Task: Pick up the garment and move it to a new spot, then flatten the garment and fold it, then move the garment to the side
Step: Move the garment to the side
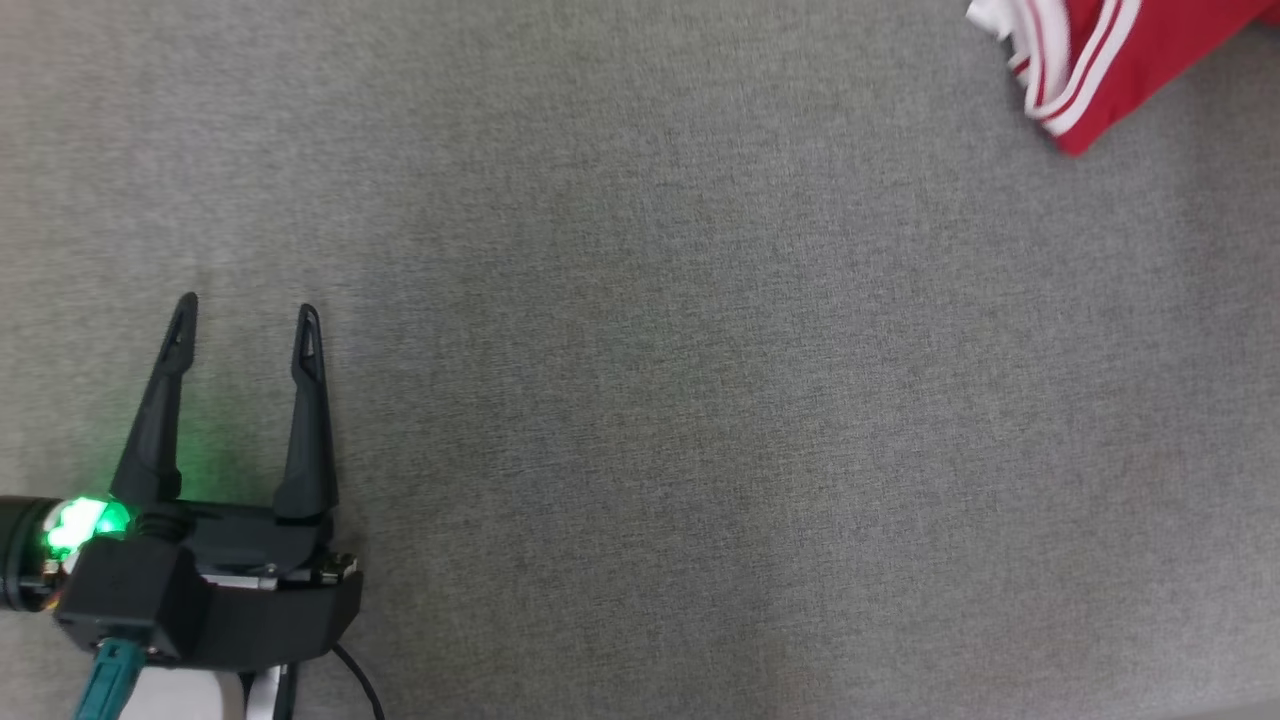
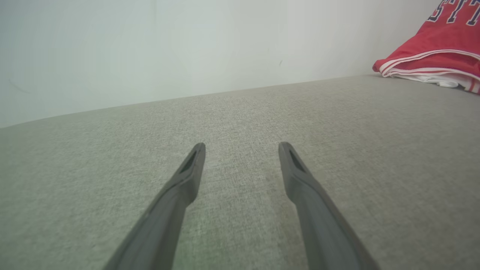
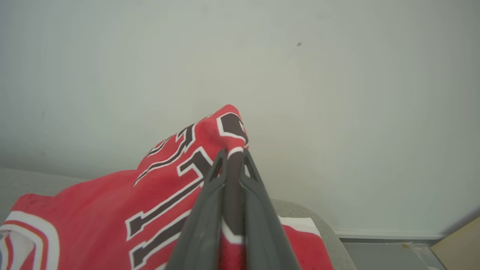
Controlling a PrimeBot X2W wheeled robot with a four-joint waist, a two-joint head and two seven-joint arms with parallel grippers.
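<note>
Fingers (image 3: 204,221) of the right gripper (image 3: 232,155) are clamped together on a raised fold of the red jersey (image 3: 93,210), which otherwise lies on the grey fabric surface (image 1: 700,400). Left gripper (image 1: 247,303) sits well apart from the jersey, fingers spread, low over that surface.

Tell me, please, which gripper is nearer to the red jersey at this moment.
Right. The right gripper is shut on a fold of the red jersey. The left gripper is open above the grey fabric surface, well apart from the jersey.
</note>
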